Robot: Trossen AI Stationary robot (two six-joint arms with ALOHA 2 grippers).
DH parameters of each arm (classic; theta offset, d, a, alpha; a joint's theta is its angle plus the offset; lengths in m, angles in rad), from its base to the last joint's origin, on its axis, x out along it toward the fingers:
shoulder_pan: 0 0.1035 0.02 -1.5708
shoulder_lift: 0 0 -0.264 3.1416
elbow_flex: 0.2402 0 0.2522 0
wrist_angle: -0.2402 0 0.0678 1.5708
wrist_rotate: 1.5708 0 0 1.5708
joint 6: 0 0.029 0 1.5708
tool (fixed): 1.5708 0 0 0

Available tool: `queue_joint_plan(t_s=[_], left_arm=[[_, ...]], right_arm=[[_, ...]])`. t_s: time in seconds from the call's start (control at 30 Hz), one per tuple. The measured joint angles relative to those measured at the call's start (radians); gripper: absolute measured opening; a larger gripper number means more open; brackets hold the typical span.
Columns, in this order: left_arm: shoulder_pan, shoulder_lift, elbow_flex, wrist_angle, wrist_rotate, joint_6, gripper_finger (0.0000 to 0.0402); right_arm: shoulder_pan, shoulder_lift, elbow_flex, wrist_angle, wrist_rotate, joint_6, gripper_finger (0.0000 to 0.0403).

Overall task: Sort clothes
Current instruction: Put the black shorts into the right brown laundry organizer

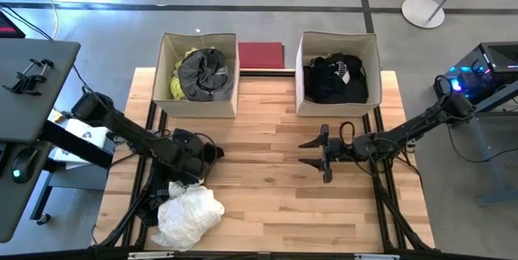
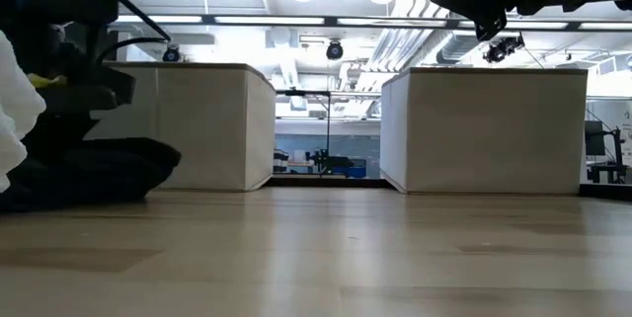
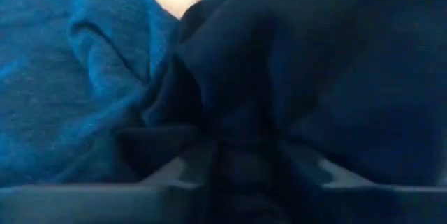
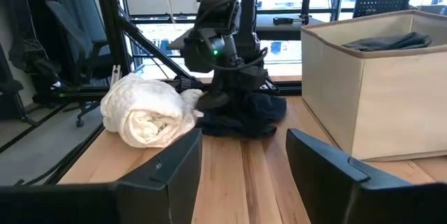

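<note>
Left pincer (image 1: 206, 154) presses down into a dark navy garment (image 4: 241, 116) on the bench (image 1: 267, 203), just beside a white garment (image 1: 188, 214); whether its fingers grip the cloth cannot be told. Right pincer (image 1: 312, 153) hovers open and empty mid-bench. To lift cleanly, pinch one thick fold and rise straight before swinging toward the right box (image 1: 301, 70) of dark clothes.

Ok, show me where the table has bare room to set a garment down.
Bare wood: between the white garment and right gripper, and the near right edge. Crowded: left side, where the left gripper presses a dark garment.
</note>
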Motion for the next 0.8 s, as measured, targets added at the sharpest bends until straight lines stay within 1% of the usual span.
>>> queue_joint_plan(t_s=[0.07,0.1,0.13,0.23,0.3,0.37,0.53,0.63,0.73,0.8], left_arm=[[0.008,-0.008,0.022,-0.022,-0.005,0.042,0.0040],[0.011,-0.017,0.040,-0.029,-0.016,0.062,0.0023],[0.014,-0.029,0.057,-0.040,-0.036,0.079,0.0016],[0.020,-0.072,0.147,-0.069,-0.126,0.153,0.0018],[0.024,-0.110,0.221,-0.084,-0.201,0.211,0.0010],[0.024,-0.141,0.289,-0.102,-0.270,0.284,0.0005],[0.024,-0.215,0.480,-0.078,-0.450,0.503,0.0005],[0.024,-0.237,0.575,-0.018,-0.534,0.669,0.0005],[0.026,-0.252,0.656,0.076,-0.620,0.861,0.0005],[0.037,-0.253,0.693,0.128,-0.638,0.969,0.0005]], right_arm=[[0.000,0.000,0.000,0.000,0.005,0.000,0.0197],[0.000,0.000,0.000,0.001,0.010,0.000,0.0197],[0.000,0.000,0.000,0.001,0.016,0.000,0.0197],[-0.001,0.000,0.000,0.001,0.022,0.000,0.0197],[0.000,0.000,0.000,0.000,0.023,0.001,0.0197],[0.000,0.000,0.000,0.000,0.024,0.001,0.0197],[0.000,0.000,0.000,-0.001,0.023,0.001,0.0197],[0.000,0.000,0.000,-0.001,0.023,0.001,0.0197],[0.000,0.000,0.000,-0.001,0.023,0.001,0.0197],[0.000,0.000,0.000,-0.002,0.023,0.002,0.0197]])
